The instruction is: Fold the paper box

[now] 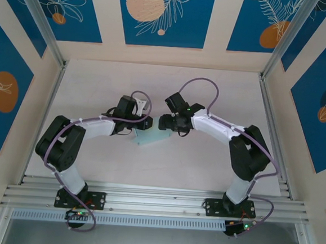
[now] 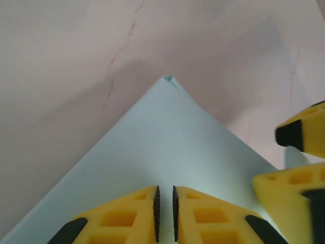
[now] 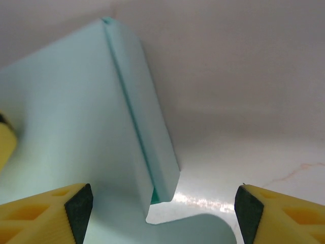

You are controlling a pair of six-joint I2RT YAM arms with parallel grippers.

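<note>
Top view: the paper box, a pale blue card piece, lies on the table between the two arms, near the middle. The left gripper meets its left edge and the right gripper its upper right edge; how far either claw is open cannot be read from this height.

Left wrist view: the left gripper has its jaws almost together, with a narrow slit between the dark pads and nothing seen in it. Its tips sit over the card's broad face, whose corner points away. The right gripper's yellow fingers enter at the right edge.

Right wrist view: the right gripper stands wide apart and grips nothing. Between its pads runs a raised folded strip of the box, with a rounded flap below it, a detail the other views lack.
</note>
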